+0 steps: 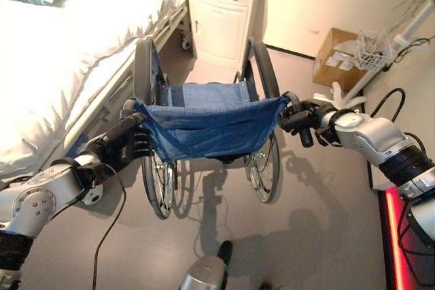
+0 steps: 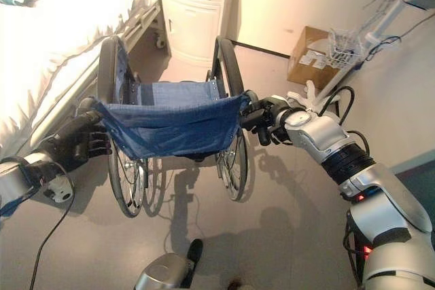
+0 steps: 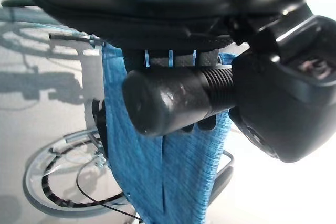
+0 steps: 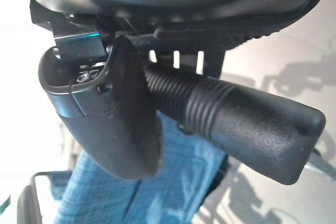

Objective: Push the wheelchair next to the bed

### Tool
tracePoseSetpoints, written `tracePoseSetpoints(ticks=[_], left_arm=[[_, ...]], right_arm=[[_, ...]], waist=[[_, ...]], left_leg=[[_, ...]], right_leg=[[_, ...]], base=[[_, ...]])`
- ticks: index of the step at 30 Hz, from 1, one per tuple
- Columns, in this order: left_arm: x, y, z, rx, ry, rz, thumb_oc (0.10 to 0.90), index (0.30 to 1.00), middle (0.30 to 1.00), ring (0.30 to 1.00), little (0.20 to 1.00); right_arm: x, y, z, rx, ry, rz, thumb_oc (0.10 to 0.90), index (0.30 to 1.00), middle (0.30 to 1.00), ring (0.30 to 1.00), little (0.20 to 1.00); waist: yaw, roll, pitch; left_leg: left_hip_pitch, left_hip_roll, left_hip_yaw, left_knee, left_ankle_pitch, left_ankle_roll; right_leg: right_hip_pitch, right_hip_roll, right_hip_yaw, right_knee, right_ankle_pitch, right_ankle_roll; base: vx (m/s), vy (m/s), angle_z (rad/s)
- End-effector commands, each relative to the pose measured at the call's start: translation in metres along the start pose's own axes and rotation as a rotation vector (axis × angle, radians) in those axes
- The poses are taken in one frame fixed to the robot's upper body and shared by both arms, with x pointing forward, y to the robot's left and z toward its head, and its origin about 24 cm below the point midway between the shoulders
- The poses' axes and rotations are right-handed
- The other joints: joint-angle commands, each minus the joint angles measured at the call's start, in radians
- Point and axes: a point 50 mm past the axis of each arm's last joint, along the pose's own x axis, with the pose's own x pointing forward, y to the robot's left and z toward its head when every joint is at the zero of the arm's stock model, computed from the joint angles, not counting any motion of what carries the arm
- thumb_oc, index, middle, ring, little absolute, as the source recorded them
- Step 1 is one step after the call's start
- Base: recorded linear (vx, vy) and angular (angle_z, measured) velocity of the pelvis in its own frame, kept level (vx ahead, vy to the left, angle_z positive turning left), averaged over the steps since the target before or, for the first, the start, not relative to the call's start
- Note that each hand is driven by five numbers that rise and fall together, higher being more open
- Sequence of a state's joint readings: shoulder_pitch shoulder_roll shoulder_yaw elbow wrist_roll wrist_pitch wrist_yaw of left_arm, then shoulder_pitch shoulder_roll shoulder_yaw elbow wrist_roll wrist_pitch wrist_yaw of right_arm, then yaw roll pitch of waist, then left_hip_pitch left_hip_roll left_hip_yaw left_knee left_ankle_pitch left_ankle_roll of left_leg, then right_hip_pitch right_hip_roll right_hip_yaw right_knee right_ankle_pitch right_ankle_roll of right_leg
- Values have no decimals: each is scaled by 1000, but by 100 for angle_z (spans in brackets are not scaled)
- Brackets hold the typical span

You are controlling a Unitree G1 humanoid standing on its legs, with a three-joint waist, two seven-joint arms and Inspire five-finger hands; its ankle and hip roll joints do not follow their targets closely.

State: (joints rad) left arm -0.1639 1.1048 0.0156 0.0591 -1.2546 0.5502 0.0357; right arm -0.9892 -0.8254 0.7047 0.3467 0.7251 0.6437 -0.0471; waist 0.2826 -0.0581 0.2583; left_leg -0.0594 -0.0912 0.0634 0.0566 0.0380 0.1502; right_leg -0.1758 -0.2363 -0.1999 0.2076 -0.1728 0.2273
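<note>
The wheelchair (image 1: 207, 127) has a blue cloth back and seat and stands right in front of me, its left wheel close to the bed (image 1: 61, 52) with white bedding. My left hand (image 1: 122, 144) is shut on the left push handle (image 3: 173, 100). On the other side, my right hand (image 1: 302, 120) is curled round the right push handle (image 4: 236, 121). Both wrist views show a black ribbed grip held between thumb and fingers.
A white bedside cabinet (image 1: 221, 11) stands just past the wheelchair's front. To the right are a cardboard box (image 1: 340, 59) and a white stand with a wire basket (image 1: 374, 49). Bare floor lies right of the wheelchair.
</note>
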Motion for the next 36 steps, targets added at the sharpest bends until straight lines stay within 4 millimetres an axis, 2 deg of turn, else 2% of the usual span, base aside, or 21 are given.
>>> tracePoseSetpoints(ticks=[1,2,3,4,5,7,9,10,11,13,14,16,17,18,20,24,28,34,35,36], left_arm=[[-14,-11,79,23,-352,-31,400,300,300,300,300],[-15,-9,71,33,-344,-21,400,300,300,300,300],[-15,-8,70,34,-346,-16,400,300,300,300,300],[-17,-5,64,37,-344,-18,400,300,300,300,300],[-18,-4,61,35,-343,-18,400,300,300,300,300],[-18,-4,51,23,-330,-15,400,300,300,300,300],[-18,-5,41,9,-309,-4,400,300,300,300,300],[-17,-6,34,-1,-294,6,400,300,300,300,300],[-15,-8,29,-8,-281,12,400,300,300,300,300],[-15,-10,25,-12,-271,18,400,300,300,300,300],[-15,-10,25,-14,-272,18,400,300,300,300,300],[-16,-7,25,-31,-279,22,400,300,300,300,300],[-16,-6,26,-35,-283,25,400,300,300,300,300],[-15,-7,27,-38,-283,18,400,300,300,300,300],[-12,-8,29,-36,-282,16,400,300,300,300,300],[-5,-8,35,-39,-277,27,400,300,300,300,300],[-4,-2,44,-34,-280,39,400,300,300,300,300],[-5,1,48,-25,-282,49,400,300,300,300,300],[-5,2,49,-26,-286,59,411,316,316,316,316],[-5,2,49,-27,-286,60,456,385,385,385,385]], right_arm=[[-42,-7,83,-123,-403,53,400,300,300,300,300],[-51,-5,89,-115,-403,64,400,300,300,300,300],[-52,-4,90,-116,-404,68,400,300,300,300,300],[-55,-7,90,-110,-397,69,400,300,300,300,300],[-55,-7,90,-109,-394,71,400,300,300,300,300],[-52,-10,87,-113,-378,86,400,300,300,300,300],[-49,-12,84,-112,-355,95,400,300,300,300,300],[-47,-13,82,-123,-340,98,400,300,300,300,300],[-46,-12,80,-136,-331,98,400,300,300,300,300],[-47,-12,78,-142,-329,95,400,300,300,300,300],[-48,-11,78,-141,-330,93,400,300,300,300,300],[-46,-7,77,-145,-331,89,400,300,300,300,300],[-45,-6,77,-148,-329,89,400,300,300,300,300],[-45,-4,75,-148,-320,82,400,300,300,300,300],[-46,-5,72,-140,-310,76,400,300,300,300,300],[-48,-11,64,-137,-287,72,400,300,300,300,300],[-50,-13,59,-123,-289,63,400,300,300,300,300],[-48,-9,53,-116,-277,65,400,300,300,300,300],[-48,-9,52,-111,-274,58,400,300,300,300,300],[-48,-9,52,-110,-274,56,400,300,300,300,300]], waist=[[-45,-4,-20],[-48,-14,-25],[-50,-16,-26],[-52,-36,-36],[-53,-39,-39],[-55,-47,-62],[-57,-41,-75],[-55,-48,-70],[-52,-55,-59],[-45,-57,-46],[-44,-54,-43],[-39,-25,-43],[-39,-19,-45],[-36,-7,-45],[-40,-9,-50],[-69,-1,-81],[-87,6,-91],[-91,13,-94],[-92,11,-93],[-92,11,-92]], left_leg=[[62,-2,-233,115,-180,-114],[106,25,-255,106,-206,-126],[112,29,-258,105,-209,-128],[117,32,-259,122,-210,-133],[115,32,-265,130,-208,-135],[126,61,-272,173,-155,-166],[116,90,-267,228,-56,-201],[57,83,-243,358,25,-222],[-14,61,-221,460,48,-223],[-80,44,-191,493,35,-218],[-85,47,-183,471,32,-217],[-70,88,-139,215,47,-227],[-66,96,-132,170,53,-230],[-79,106,-110,120,89,-243],[-88,107,-100,112,72,-241],[-3,112,-79,-1,26,-234],[44,107,-65,-20,-4,-224],[81,105,-46,-52,-19,-209],[88,107,-41,-60,-21,-206],[89,107,-41,-61,-22,-206]], right_leg=[[15,33,29,-204,324,-21],[-4,24,31,-204,351,-8],[-6,24,32,-198,353,-7],[26,37,46,-201,346,-3],[34,41,51,-197,344,-4],[62,71,33,-181,309,-21],[88,96,11,-176,271,-55],[129,104,-11,-193,256,-82],[158,105,-21,-204,251,-96],[194,114,-39,-216,245,-107],[202,120,-41,-219,241,-108],[248,150,-63,-241,216,-110],[253,155,-68,-244,213,-110],[274,163,-84,-251,201,-116],[283,159,-93,-253,188,-122],[287,148,-115,-266,188,-112],[287,134,-109,-263,190,-99],[294,126,-108,-265,190,-88],[294,124,-107,-264,191,-85],[294,124,-107,-264,191,-85]], base=[[542,-445,82],[366,-273,52],[465,-345,60],[266,-200,48],[416,-277,67],[344,-181,67],[230,-110,73],[182,-158,43],[135,-144,3],[121,-102,-6],[159,-51,20],[156,37,27],[146,58,11],[127,41,3],[96,47,-9],[84,127,-4],[69,80,9],[31,52,-5],[8,6,-4],[4,-2,-3]])
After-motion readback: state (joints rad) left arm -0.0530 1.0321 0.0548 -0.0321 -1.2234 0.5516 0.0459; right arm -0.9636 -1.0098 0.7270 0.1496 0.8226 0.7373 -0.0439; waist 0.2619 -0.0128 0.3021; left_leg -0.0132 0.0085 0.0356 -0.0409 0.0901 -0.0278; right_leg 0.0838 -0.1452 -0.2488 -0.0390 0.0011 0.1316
